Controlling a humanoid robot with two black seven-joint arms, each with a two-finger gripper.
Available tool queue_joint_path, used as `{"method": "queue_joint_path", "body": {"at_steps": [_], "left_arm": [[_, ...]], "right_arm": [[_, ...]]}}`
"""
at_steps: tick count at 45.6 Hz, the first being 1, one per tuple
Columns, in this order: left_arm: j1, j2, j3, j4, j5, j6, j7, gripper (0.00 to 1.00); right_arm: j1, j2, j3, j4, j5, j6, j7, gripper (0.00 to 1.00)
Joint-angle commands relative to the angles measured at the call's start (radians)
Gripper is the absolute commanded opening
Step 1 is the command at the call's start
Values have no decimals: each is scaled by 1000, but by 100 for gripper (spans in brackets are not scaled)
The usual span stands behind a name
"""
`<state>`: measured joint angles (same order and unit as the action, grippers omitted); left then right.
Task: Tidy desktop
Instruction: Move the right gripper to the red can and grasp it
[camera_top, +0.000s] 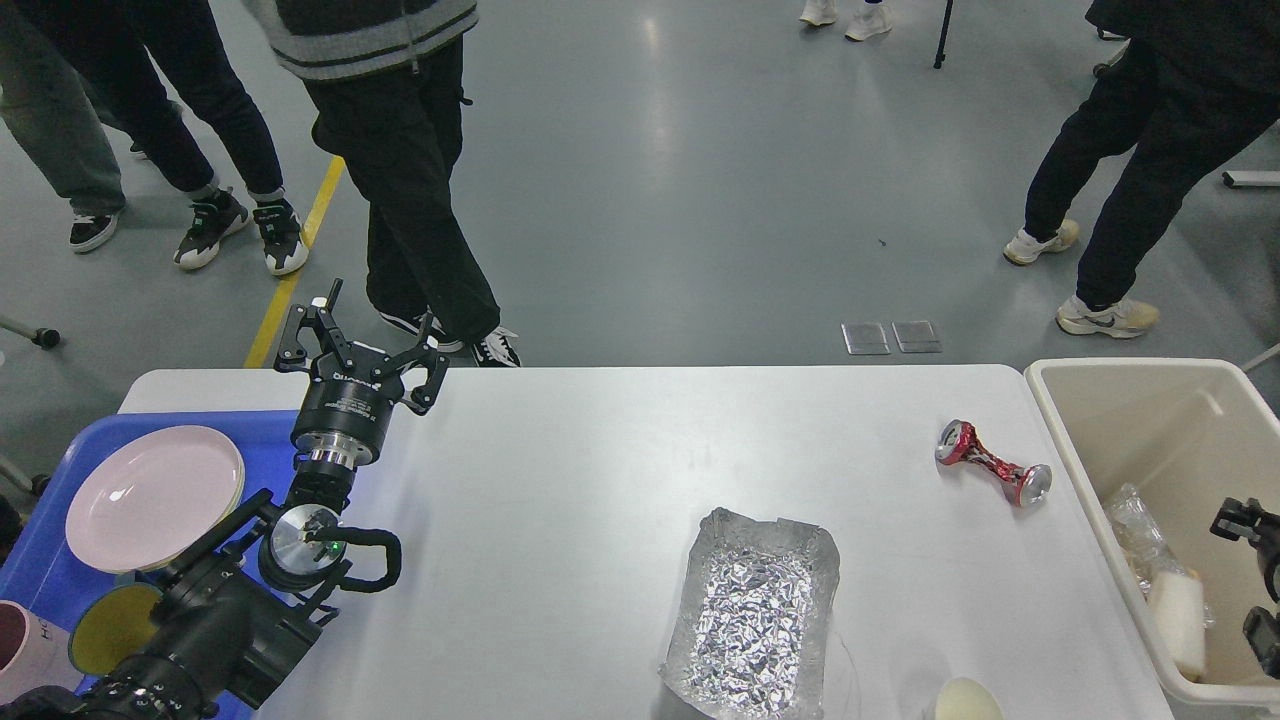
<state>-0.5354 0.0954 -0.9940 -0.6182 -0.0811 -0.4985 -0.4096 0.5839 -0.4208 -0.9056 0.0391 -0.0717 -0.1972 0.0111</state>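
Desktop (560, 480) spans the lower frame; tray (40, 570) on its left end at lower left, holding a plate (150, 495), with two cups (115, 628) below it at the frame's corner. Foil sheet (755, 620) lies lower centre; crushed can (992, 462) to its upper right; a cup rim (965, 700) at the bottom edge. Bin (1130, 400) stands beside the desktop's right end, containing a bag (1150, 550).

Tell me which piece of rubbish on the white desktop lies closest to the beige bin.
The crushed red drink can, pinched in the middle; the crumpled silver foil tray lies further from the beige plastic bin.
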Motion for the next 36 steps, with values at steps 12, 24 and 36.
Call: {"method": "queue_joint_path", "body": {"at_steps": [12,24,36], "left_arm": [[0,0,-2,0,0,0,0,96],[0,0,0,0,0,0,0,96],[0,1,0,0,0,0,0,96]], "right_arm": [[293,-41,8,1,131,363,-5,100],[575,-88,-7,114,130,636,10,100],[1010,-234,-10,769,55,648,-3,100]]}}
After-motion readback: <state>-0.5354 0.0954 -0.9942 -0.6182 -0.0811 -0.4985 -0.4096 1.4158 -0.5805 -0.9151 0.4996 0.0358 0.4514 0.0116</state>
